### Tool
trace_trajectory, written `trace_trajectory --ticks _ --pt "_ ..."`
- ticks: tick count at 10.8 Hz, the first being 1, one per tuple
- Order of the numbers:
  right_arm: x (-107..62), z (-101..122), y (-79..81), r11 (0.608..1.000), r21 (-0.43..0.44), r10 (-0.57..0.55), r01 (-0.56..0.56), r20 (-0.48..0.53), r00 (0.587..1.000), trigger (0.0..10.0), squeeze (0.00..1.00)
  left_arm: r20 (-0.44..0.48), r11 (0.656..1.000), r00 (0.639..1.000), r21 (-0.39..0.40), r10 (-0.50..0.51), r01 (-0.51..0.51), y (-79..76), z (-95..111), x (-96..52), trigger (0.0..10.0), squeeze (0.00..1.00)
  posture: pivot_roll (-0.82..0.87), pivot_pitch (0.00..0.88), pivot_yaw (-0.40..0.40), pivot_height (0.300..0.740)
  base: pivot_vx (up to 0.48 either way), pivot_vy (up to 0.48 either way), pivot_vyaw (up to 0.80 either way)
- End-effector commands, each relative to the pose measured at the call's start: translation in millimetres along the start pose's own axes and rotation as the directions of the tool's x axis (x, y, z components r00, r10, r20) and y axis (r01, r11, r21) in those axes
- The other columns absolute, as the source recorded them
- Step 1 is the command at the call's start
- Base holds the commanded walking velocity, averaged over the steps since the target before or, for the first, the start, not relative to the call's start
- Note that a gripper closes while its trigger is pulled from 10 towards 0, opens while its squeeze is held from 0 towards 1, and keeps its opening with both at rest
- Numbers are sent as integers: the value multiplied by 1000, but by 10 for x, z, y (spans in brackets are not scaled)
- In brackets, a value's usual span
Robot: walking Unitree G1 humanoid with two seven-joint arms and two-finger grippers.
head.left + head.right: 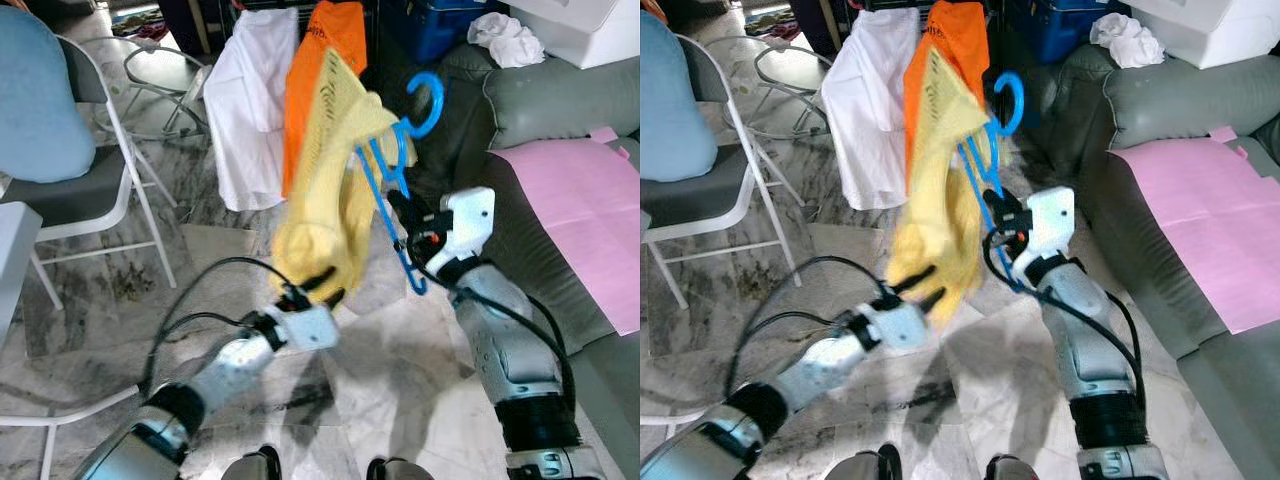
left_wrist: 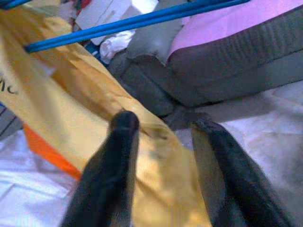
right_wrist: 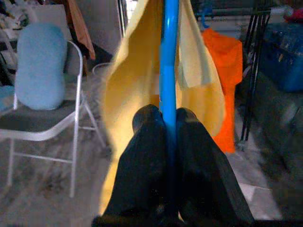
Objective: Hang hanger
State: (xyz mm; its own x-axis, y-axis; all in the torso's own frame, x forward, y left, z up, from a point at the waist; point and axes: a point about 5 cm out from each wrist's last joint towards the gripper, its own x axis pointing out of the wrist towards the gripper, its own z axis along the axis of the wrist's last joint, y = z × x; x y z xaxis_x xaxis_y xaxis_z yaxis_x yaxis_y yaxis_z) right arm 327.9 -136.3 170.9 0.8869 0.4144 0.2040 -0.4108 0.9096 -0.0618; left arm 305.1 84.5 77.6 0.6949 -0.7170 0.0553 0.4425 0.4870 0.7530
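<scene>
**Blue hanger held up, yellow shirt on it**

One yellow shirt [image 1: 330, 190] draped over one blue hanger [image 1: 395, 175], at 12 o'clock from the robot. Right gripper [image 3: 169, 123] clenched on hanger bar. Left gripper [image 2: 163, 142] released, fingers spread at shirt hem.

Blue plastic hanger [image 1: 392, 178] raised in the air, tilted, hook uppermost, yellow garment [image 1: 328, 170] draped over it and hanging down in loose folds
</scene>
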Motion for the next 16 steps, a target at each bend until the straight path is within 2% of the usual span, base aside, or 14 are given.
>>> trace_trajectory --ticks 1,2,5,6,10,11,12,16 --pt "-8 80 37 999 -50 23 -20 62 998 10000 0 5 999 999 -16 47 -47 53 -8 -50 10000 1000 -122 156 20 740 0 0 0" --pt "-53 35 45 996 -77 38 -34 49 998 10000 0 13 992 992 -10 124 -124 173 -8 -79 10000 1000 -120 157 19 740 0 0 0" --pt "-255 -87 131 986 -32 167 -166 2 986 10000 0 30 952 954 60 300 -301 448 28 -55 10000 1000 -124 159 15 740 0 0 0" --pt "-301 -80 158 978 -23 208 -208 -3 978 10000 0 37 947 949 63 313 -314 483 53 -10 10000 1000 -130 159 16 740 0 0 0" --pt "-339 10 280 947 25 322 -322 6 947 10000 0 56 948 951 79 305 -309 461 131 136 10000 1000 -146 152 23 740 0 0 0" --pt "-375 49 337 925 46 378 -377 7 926 10000 0 46 942 949 114 312 -315 493 122 161 10000 122 -149 150 22 740 0 0 0" --pt "-426 67 365 906 57 421 -420 -5 907 10000 0 42 924 935 148 351 -353 589 112 175 10000 0 -150 146 22 740 0 0 0" --pt "-473 38 292 912 65 408 -405 -38 912 10000 0 52 845 869 210 492 -491 897 95 125 10000 0 -154 137 29 740 0 0 0"
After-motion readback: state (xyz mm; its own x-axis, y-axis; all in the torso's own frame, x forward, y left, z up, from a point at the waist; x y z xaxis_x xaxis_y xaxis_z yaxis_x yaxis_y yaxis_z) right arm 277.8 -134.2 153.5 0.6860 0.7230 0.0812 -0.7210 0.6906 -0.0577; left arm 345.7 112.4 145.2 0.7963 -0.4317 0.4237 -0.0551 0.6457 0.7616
